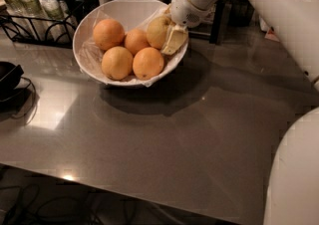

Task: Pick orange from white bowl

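Observation:
The white bowl (124, 2) with a crinkled thin liner stands at the back left of the grey table (174, 134). It holds the pale yellowish orange (156, 31) at its right side and several deeper-orange fruits (117, 62). My gripper (168, 37) reaches down from the upper right into the right part of the bowl. It sits right at the pale orange and touches its right side. The fruit's far side is hidden by my wrist.
A black wire rack with cups (30, 7) stands behind the bowl at the left. A black object with cables (7, 77) lies at the left edge. My white arm (269, 0) crosses the upper right; my body (296, 179) fills the lower right.

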{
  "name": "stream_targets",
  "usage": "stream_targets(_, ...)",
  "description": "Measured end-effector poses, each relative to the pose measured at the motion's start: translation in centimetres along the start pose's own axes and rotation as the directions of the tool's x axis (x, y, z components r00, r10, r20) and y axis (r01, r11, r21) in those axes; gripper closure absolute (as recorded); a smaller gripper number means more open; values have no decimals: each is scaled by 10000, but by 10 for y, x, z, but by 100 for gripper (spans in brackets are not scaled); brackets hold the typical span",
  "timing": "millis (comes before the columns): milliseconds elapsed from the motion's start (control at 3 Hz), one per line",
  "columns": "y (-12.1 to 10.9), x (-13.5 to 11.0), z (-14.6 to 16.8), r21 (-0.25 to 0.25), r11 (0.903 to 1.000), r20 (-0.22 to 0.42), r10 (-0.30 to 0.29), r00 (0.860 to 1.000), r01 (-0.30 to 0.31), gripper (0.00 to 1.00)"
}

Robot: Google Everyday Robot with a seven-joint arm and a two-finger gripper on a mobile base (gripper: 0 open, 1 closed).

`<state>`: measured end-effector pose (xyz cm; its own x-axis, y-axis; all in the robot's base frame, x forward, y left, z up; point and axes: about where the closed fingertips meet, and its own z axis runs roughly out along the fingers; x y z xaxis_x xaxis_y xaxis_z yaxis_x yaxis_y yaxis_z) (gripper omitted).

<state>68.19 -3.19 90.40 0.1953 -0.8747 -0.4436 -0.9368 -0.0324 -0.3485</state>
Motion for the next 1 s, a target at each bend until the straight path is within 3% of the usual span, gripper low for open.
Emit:
stream_targets(333, 0, -7, -7, 154, 9999, 240, -64, 9997, 60, 100)
stream_targets(667, 4, -35, -34, 559, 9980, 1185, -369, 9923, 304, 100)
stream_targets(1000, 16, -67, -62, 738, 9952, 2440, -802, 9665, 640, 100)
